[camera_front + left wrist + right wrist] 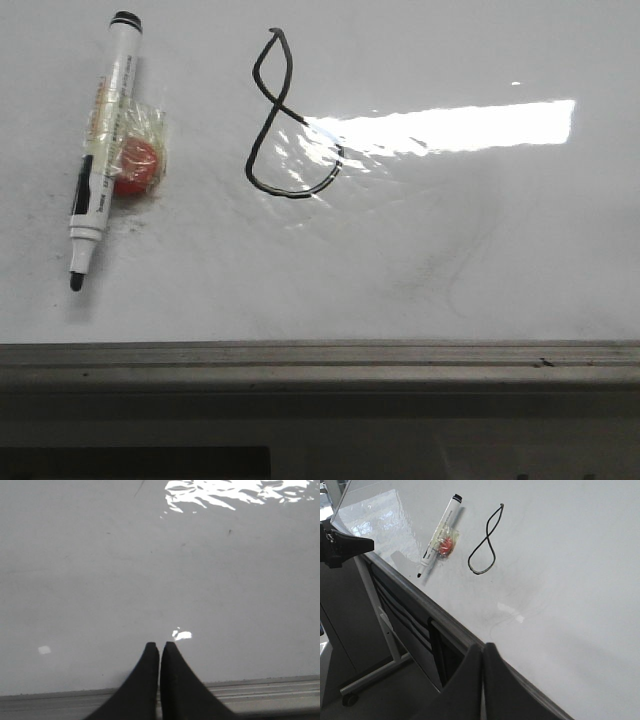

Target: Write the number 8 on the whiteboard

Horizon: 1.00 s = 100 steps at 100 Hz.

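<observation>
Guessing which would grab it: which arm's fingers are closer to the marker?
Probably left. The left fingers sit off the whiteboard's near edge on the marker's side; the right fingers are farther along that edge.

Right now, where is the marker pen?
In the front view the marker pen lies uncapped on the whiteboard at the left, touching a red object, left of the number 8.

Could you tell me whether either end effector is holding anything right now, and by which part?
Nothing is held. The left end effector and right end effector are both shut and empty; the marker lies uncapped on the whiteboard beside the number 8.
</observation>
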Tool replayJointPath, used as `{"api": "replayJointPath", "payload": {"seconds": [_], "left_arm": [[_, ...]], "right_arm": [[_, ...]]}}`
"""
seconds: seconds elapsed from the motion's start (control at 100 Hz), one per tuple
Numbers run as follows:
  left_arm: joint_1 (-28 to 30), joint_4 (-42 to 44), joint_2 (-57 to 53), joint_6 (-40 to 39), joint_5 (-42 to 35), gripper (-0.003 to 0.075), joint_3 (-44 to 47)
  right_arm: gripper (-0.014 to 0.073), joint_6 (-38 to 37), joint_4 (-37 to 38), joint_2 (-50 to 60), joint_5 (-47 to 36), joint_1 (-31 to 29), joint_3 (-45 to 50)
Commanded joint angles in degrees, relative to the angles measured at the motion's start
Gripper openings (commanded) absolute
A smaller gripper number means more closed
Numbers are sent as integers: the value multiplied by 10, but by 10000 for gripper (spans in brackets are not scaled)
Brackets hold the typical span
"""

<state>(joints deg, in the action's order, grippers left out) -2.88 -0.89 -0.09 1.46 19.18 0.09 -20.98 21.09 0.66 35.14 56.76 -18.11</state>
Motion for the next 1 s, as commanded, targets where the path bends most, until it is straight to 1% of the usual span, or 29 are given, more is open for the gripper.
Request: {"api": "replayJointPath", "payload": {"seconds": [0.0, 0.29, 0.32, 0.42, 0.65, 0.72, 0.79, 0.88, 0.99], "left_arm": [[0, -5, -18, 0, -29, -20, 19], [0, -5, -18, 0, -29, -20, 19], [0, -5, -18, 0, -29, -20, 19], [0, -5, -18, 0, -29, -20, 19], [0, -5, -18, 0, -29, -20, 19], [0, -5, -18, 0, -29, -20, 19], [0, -5, -18, 0, -29, -20, 19], [0, -5, -18, 0, -29, -20, 19], [0, -5, -18, 0, -29, -20, 19]], "right_arm": [[-64, 0, 10, 6, -40, 0, -14], [-64, 0, 10, 6, -40, 0, -14], [-64, 0, 16, 6, -38, 0, -14], [-64, 0, 71, 6, -35, 0, -10], [-64, 0, 78, 6, -64, -6, 19], [-64, 0, 77, 6, -98, -28, 34], [-64, 0, 75, 6, -149, -65, 50], [-63, 0, 53, 6, -211, -130, 65], [-63, 1, -2, 6, -287, -225, 85]]}}
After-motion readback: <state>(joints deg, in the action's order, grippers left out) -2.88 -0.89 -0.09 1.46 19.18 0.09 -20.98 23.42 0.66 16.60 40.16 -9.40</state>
